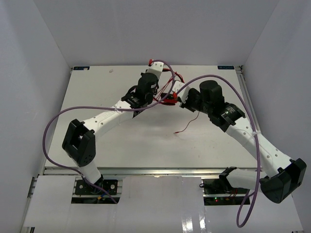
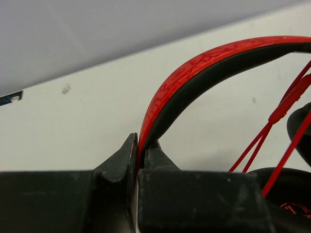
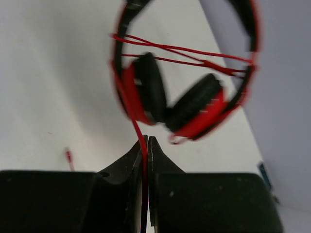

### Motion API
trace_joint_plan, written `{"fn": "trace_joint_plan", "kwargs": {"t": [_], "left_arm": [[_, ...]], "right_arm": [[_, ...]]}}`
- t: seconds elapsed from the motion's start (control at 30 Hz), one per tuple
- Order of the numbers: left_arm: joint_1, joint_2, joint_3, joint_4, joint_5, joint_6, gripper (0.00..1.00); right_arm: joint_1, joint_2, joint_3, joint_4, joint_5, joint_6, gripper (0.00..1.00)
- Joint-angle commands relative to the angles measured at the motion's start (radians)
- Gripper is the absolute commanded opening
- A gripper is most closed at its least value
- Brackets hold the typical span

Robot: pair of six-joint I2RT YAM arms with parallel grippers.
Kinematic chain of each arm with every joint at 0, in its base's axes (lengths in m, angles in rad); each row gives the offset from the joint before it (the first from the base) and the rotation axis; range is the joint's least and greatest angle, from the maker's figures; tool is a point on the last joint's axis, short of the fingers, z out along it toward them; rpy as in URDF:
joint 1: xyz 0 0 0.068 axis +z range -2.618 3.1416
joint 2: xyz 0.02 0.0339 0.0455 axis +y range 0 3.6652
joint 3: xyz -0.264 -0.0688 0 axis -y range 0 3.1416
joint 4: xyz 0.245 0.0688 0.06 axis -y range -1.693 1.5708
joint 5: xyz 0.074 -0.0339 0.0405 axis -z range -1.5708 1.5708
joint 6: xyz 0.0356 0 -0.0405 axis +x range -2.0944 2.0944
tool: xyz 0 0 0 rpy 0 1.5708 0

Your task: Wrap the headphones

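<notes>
Left wrist view shows the left fingers [image 2: 119,160] pinching the headphones [image 3: 194,107] by the headband [image 2: 194,68], probably steadying them at the far middle of the desk [image 1: 146,150], while the right fingers [image 3: 124,165] pinch the cord [image 3: 144,145] to wind it.

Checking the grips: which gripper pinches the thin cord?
The right gripper, shut on the red cord; the left gripper clamps the headband instead.

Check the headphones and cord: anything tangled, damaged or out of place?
Nothing looks damaged. The left gripper clamps the headband, the right gripper pinches the cord. Only oddity: the cord's free end trails loose on the table, unwrapped.
</notes>
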State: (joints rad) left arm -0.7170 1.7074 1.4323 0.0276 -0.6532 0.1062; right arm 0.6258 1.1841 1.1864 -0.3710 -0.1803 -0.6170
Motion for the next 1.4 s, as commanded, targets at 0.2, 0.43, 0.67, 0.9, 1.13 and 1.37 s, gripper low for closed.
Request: {"fn": "trace_joint_plan", "kwargs": {"t": [0.2, 0.43, 0.67, 0.9, 1.13, 1.37], "left_arm": [[-0.002, -0.353, -0.276, -0.095, 0.608, 0.135, 0.0], [-0.002, -0.518, -0.397, -0.041, 0.886, 0.107, 0.0], [0.002, -0.549, -0.398, 0.104, 0.973, -0.141, 0.0], [0.002, -0.488, -0.349, 0.364, 0.977, -0.481, 0.0], [-0.008, -0.448, -0.34, 0.533, 0.737, -0.711, 0.0], [-0.044, -0.398, -0.276, 0.531, 0.437, -0.719, 0.0]], "right_arm": [[-0.062, -0.018, -0.079, 0.252, 0.357, -0.316, 0.08], [-0.27, 0.044, -0.088, 0.251, 0.013, -0.123, 0.08], [-0.452, 0.136, -0.107, 0.249, -0.661, 0.135, 0.08], [-0.448, 0.217, -0.212, 0.723, -1.082, 0.703, 0.08], [-0.408, 0.284, -0.374, 1.368, -1.124, 1.202, 0.1], [-0.375, 0.355, -0.45, 1.769, -1.11, 1.559, 0.11]]}}
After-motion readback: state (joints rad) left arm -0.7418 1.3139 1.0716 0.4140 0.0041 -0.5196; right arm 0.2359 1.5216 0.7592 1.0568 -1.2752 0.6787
